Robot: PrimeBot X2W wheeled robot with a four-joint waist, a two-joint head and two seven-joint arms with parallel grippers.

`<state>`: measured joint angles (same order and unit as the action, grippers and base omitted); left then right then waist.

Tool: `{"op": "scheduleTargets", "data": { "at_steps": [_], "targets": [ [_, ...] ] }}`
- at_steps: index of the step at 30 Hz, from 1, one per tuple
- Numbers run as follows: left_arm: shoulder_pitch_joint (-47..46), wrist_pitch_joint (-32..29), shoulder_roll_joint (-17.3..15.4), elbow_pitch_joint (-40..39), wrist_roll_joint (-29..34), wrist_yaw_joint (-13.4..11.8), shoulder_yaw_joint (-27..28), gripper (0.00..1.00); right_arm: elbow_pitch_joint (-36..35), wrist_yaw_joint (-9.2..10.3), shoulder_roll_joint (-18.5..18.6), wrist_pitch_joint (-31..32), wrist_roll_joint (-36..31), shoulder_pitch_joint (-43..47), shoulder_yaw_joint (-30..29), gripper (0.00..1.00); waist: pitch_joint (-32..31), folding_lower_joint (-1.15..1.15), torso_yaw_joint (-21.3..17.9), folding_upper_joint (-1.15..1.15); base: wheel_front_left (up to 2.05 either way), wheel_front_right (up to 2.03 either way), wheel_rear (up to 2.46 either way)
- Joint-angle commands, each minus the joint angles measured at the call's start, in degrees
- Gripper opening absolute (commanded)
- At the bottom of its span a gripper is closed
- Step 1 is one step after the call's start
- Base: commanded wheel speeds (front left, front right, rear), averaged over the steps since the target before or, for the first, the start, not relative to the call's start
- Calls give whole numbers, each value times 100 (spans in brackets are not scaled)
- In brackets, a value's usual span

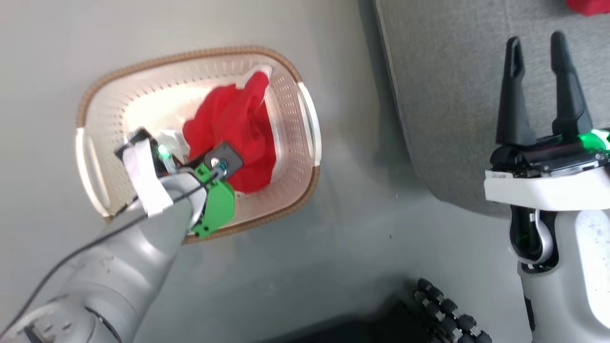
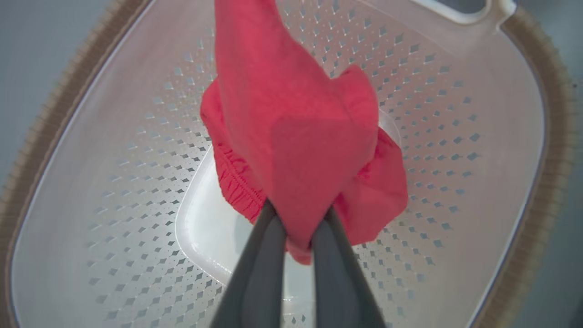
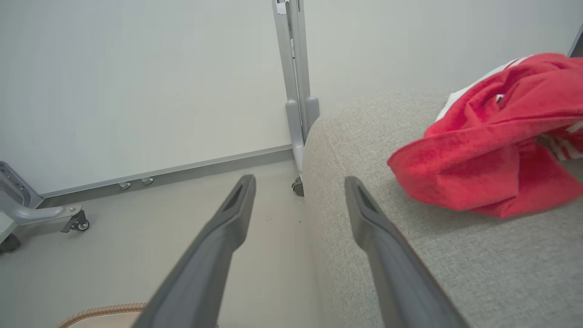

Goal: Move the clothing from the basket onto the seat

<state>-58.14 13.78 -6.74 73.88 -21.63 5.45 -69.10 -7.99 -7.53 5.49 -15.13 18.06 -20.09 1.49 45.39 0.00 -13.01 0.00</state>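
Left claw (image 2: 298, 218): fingers pinched nearly together on a fold of the red garment (image 2: 296, 136), well above the basket's floor. Cloth is bunched between the tips. The rest drapes away toward the far basket wall, with a gathered elastic hem showing on one side.

Head view: the left arm reaches in from the near-left rim, and the garment fills the basket's middle and right part, with a white edge at its far tip close to the rim. The basket stands on the grey floor (image 1: 333, 262), left of the seat (image 1: 452, 95) and apart from it.

Right claw (image 1: 536, 45): fingers spread wide with nothing between them, held over the seat's near-left edge. In its wrist view one finger is over the floor and the other over the cushion edge.

Second garment (image 3: 492, 168): red with white stripes, lying crumpled on the seat ahead and right of the right claw, not touching it.

Farthest: a grey wheeled stand (image 3: 296, 91) just past the seat's corner, in front of a white wall (image 3: 136, 68).
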Motion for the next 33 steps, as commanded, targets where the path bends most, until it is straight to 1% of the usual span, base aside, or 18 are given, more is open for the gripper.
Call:
{"op": "scheduleTargets", "data": {
  "at_steps": [1,5,7,13,19,25,28,33],
  "targets": [
    [198,58,12,-3,-95,-49,45,0,72,8,52,-2,49,107,38,100,-952,0,349,0,0,0,0],
    [583,136,5,-76,-286,-116,231,0,281,8,112,-2,64,261,172,100,-1525,0,423,0,0,0,0],
    [685,148,-54,-293,-375,-204,365,0,371,8,137,-1,65,319,215,100,-1769,0,453,0,0,0,0],
    [1224,141,-479,-1360,-456,-522,920,0,620,8,157,-2,113,564,334,100,-2497,0,559,0,0,0,0],
    [1787,142,-875,-2478,-225,-822,1605,0,815,8,131,-1,157,823,415,100,-3146,0,612,0,0,0,0],
    [2400,141,-1138,-3588,104,-1059,2349,0,958,8,116,-2,185,1101,449,100,-3663,0,648,0,0,0,0],
    [2697,136,-1208,-4107,275,-1140,2741,0,1015,8,123,-2,191,1220,485,100,-3868,0,655,0,0,0,0],
    [3337,136,-1236,-5133,529,-1269,3516,0,1085,8,157,-2,200,1402,590,100,-4188,0,636,0,0,0,0]
  ]
}}
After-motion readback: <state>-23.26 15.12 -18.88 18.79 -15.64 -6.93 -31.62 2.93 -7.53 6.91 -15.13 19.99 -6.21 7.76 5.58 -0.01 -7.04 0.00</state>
